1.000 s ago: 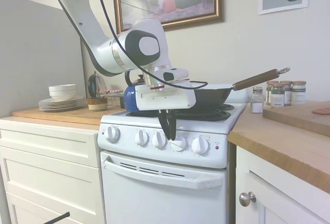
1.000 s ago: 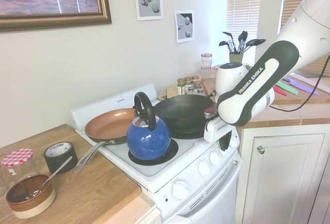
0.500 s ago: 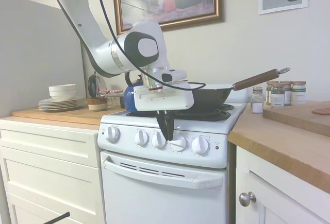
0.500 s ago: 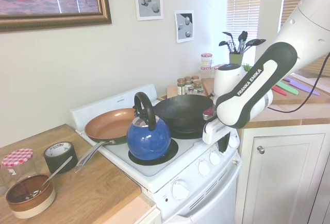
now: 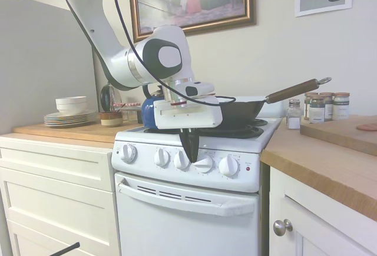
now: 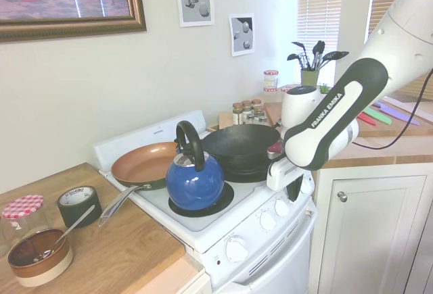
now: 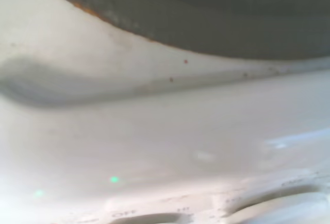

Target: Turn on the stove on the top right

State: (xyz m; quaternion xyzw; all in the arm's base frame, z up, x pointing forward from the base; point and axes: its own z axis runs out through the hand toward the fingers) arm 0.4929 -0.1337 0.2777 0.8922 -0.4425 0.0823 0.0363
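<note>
Stove (image 5: 177,209): narrow white range, directly under and behind the claw. 
Claw (image 5: 191,155): dark fingers (image 5: 189,141) pointing down, pressed close together to a narrow tip at the control panel, between the third knob (image 5: 182,160) and fourth knob (image 5: 204,163); whether it touches either, I cannot tell. 
Black wok (image 6: 240,147): on the burner just behind the claw. 
Blue kettle (image 6: 195,180): behind the claw, beside the wok. 
Copper pan (image 6: 143,163): on the far back burner. 
Spice jars (image 5: 321,106): on the table, well apart from the claw.
</note>
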